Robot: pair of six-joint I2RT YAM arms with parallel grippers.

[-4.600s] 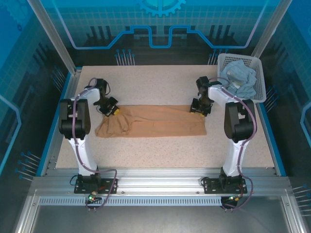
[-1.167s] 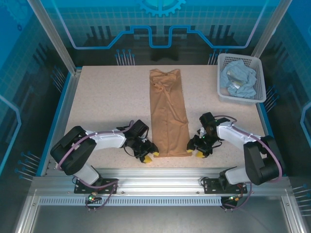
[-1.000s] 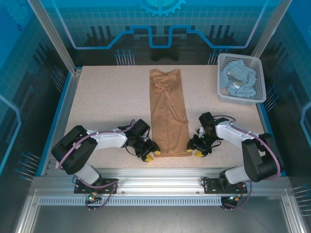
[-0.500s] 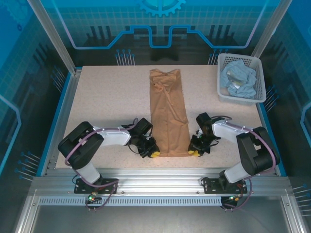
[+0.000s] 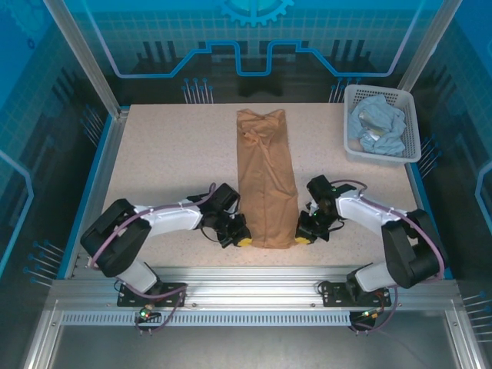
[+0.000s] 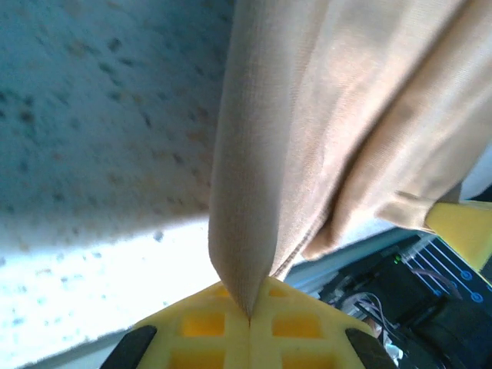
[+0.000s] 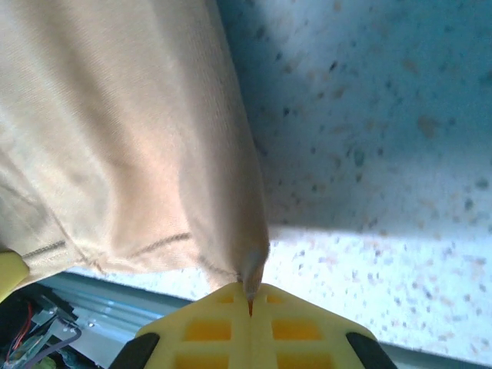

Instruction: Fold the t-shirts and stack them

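Note:
The tan t-shirt point(image 5: 266, 178) lies folded into a long narrow strip running from the table's far middle to its near edge. My left gripper point(image 5: 243, 240) is shut on the strip's near left corner, and the tan cloth point(image 6: 261, 192) is pinched between its yellow fingers point(image 6: 207, 327). At the near right corner my right gripper point(image 5: 303, 237) is shut too; tan fabric point(image 7: 154, 138) runs into its closed yellow fingers point(image 7: 292, 323). Both corners are raised slightly off the table. A pale blue t-shirt point(image 5: 378, 123) lies crumpled in the basket.
The white lattice basket point(image 5: 410, 123) stands at the far right corner of the speckled table point(image 5: 169, 161). The table's near edge and aluminium frame rail point(image 5: 254, 277) run just in front of both grippers.
Both grippers have closed on the tan t-shirt's near corners; a second ago they stood open beside them. The near end of the strip is now lifted slightly.

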